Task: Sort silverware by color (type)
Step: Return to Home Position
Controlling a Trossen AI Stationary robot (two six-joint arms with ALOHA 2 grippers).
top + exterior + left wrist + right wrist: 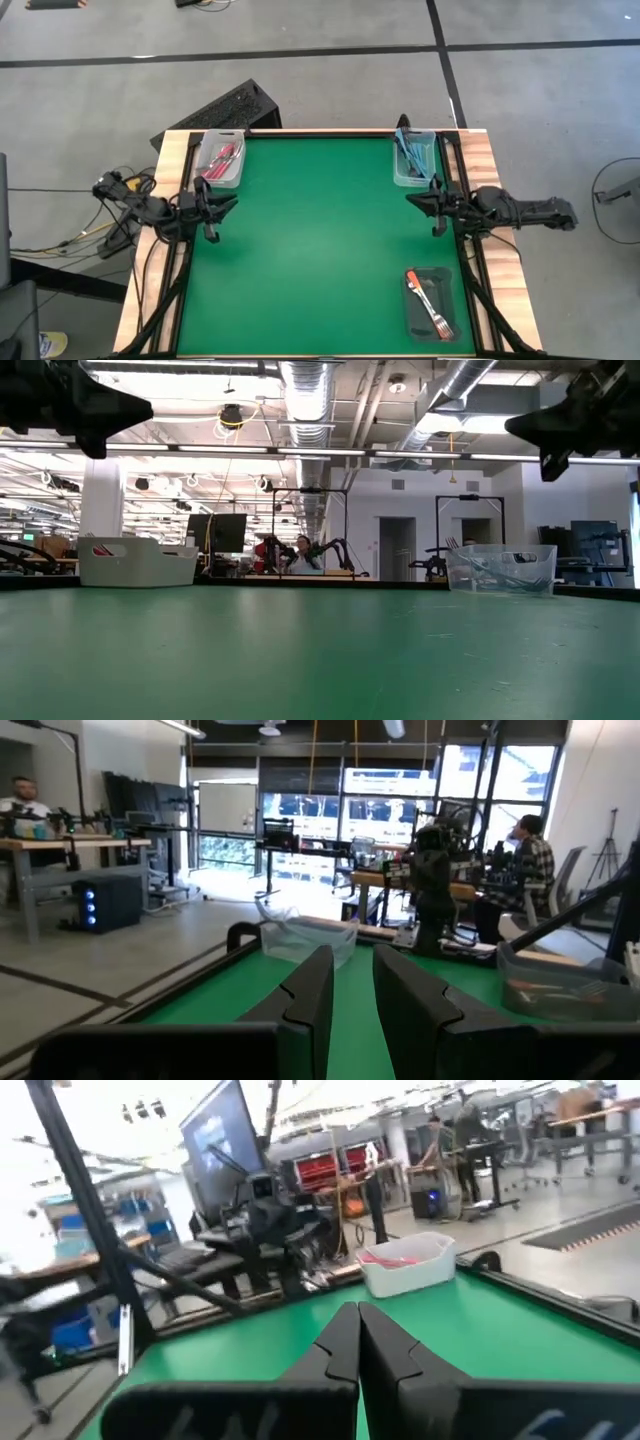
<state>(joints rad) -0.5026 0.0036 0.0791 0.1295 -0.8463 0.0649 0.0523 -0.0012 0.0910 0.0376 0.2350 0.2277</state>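
Two hands (222, 208) (420, 203) at mat (320, 230) edges, well apart

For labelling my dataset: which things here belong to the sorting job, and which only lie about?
Job: pink forks in white bin; blue forks in clear bin; orange forks in dark tray.
Lying about: black case; cables.

Forks (428, 303) lie in the far-left bin (203, 152), far-right bin (414, 181) and near-right bin (415, 325).
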